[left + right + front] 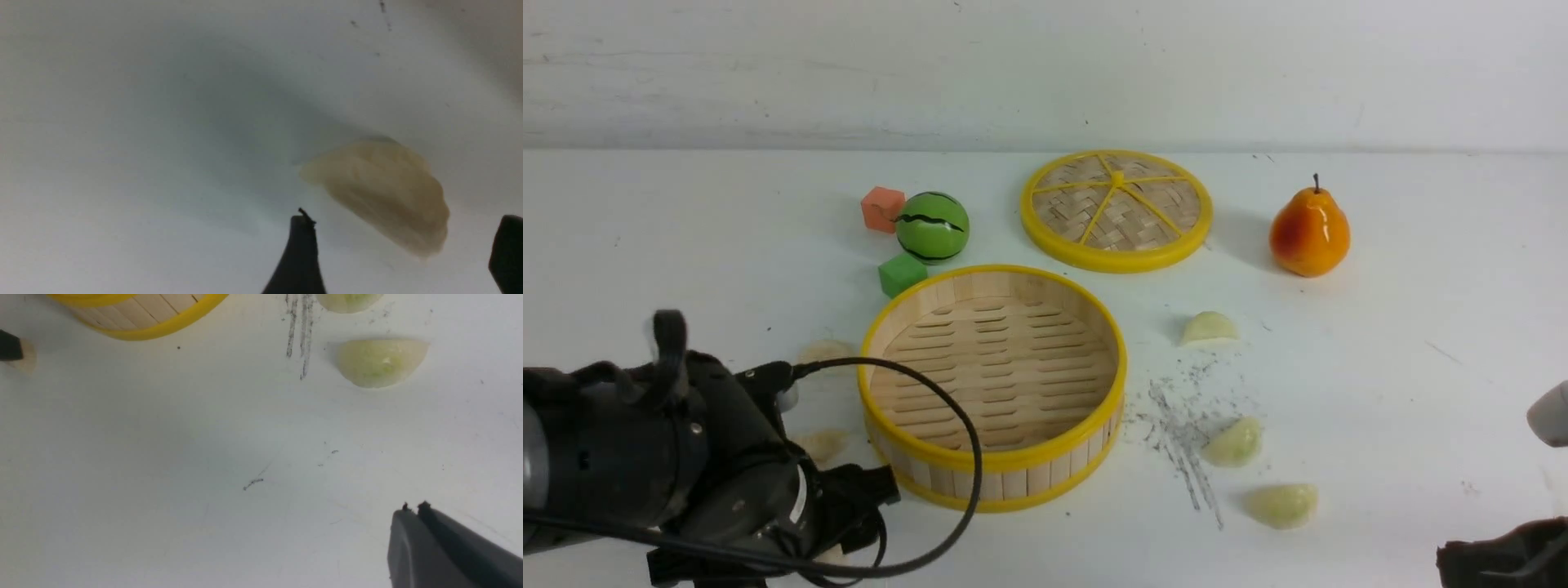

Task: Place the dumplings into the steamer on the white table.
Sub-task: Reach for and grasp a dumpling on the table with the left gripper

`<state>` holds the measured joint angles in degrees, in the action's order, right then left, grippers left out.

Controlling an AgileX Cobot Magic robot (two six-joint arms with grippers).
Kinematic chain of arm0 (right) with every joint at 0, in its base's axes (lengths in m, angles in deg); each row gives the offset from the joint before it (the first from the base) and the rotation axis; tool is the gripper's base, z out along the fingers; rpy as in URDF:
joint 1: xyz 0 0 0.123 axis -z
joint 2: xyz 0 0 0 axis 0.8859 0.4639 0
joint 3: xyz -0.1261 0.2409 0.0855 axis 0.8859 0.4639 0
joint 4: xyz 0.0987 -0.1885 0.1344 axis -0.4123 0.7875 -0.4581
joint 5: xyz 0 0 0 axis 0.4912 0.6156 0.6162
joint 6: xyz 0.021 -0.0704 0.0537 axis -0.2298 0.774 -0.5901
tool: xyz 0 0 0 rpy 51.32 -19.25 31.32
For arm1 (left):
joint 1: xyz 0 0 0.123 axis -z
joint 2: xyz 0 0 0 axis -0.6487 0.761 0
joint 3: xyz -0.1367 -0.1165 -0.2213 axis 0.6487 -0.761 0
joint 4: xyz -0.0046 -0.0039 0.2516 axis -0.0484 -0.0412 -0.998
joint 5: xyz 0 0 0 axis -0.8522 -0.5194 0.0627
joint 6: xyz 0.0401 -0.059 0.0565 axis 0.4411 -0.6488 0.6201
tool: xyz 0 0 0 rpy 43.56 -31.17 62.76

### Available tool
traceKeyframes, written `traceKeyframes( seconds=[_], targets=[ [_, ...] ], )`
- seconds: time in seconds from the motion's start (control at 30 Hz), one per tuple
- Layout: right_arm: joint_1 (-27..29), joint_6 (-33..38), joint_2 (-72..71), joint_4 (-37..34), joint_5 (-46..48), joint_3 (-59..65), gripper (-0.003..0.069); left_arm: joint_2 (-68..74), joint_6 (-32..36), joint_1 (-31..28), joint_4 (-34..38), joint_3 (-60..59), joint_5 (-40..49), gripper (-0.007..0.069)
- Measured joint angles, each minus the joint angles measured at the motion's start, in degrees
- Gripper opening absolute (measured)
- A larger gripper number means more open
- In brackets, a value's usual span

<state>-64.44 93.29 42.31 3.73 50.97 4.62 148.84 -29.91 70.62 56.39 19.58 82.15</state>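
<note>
Front view: the steamer (992, 388) stands empty mid-surface (1421, 327), with three green dumplings (1234, 442) at its right, long axes left-to-right, and cream dumplings (823, 443) at its left beside the low left arm (670, 457). Left wrist view: the left gripper (404, 228) is spread wide and empty, a cream dumpling (380, 192) lying oblique between its fingers. Right wrist view: the right gripper (412, 507) is closed on nothing, a green dumpling (382, 361) presenting its arched edge.

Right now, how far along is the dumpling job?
Done: nothing, the steamer is empty. In hand: left pincer open over one beige dumpling, not gripping it; right pincer shut, empty. Left: all six, that one plus two more beige dumplings left of the steamer and three green dumplings on its right.
</note>
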Motion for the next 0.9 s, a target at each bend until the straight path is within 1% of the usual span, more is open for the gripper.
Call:
traceKeyframes(
  seconds=[0.07,0.13,0.27,0.37,0.47,0.5,0.53,0.57,0.77,0.83,0.9],
  targets=[
    [0.0,0.0,0.0,-0.1,0.0,0.0,0.0017,1.0,-1.7,0.0,-0.5,0.0,-0.8,0.0605],
    [0.0,0.0,0.0,-0.2,0.0,0.0,0.002,2.5,-3.9,0.0,-1.4,0.5,-2.5,0.06],
    [0.0,0.0,0.0,-0.3,0.0,0.0,0.0023,3.9,-5.2,0.0,-2.5,1.9,-2.8,0.0544],
    [0.0,0.0,0.0,-0.3,0.0,0.0,0.0025,4.3,-5.1,0.0,-3.9,2.6,-2.0,0.0453],
    [0.0,0.0,0.0,-0.3,0.0,0.0,0.0024,4.3,-3.1,0.0,-5.8,2.8,-0.7,0.0311],
    [0.0,0.1,0.0,-0.3,0.0,0.0,0.0024,4.3,-2.3,0.0,-6.1,2.8,-0.3,0.0279],
    [0.0,0.1,0.0,-0.3,0.0,0.0,0.0024,4.3,-1.5,0.0,-6.6,2.8,0.2,0.0225],
    [0.0,0.1,0.0,-0.3,0.0,0.0,0.0024,4.3,-1.0,0.0,-6.9,2.9,0.5,0.021],
    [0.0,0.1,0.0,-0.5,0.0,0.0,0.0024,4.3,0.8,0.0,-7.8,2.9,1.3,0.0204],
    [0.0,0.1,0.0,-0.5,0.0,0.0,0.0024,3.6,4.2,0.0,-6.5,3.0,1.6,0.0204],
    [0.0,0.1,0.0,-0.5,0.0,0.0,0.0024,2.2,9.5,0.0,-3.5,3.8,3.6,0.0204]
  ],
)
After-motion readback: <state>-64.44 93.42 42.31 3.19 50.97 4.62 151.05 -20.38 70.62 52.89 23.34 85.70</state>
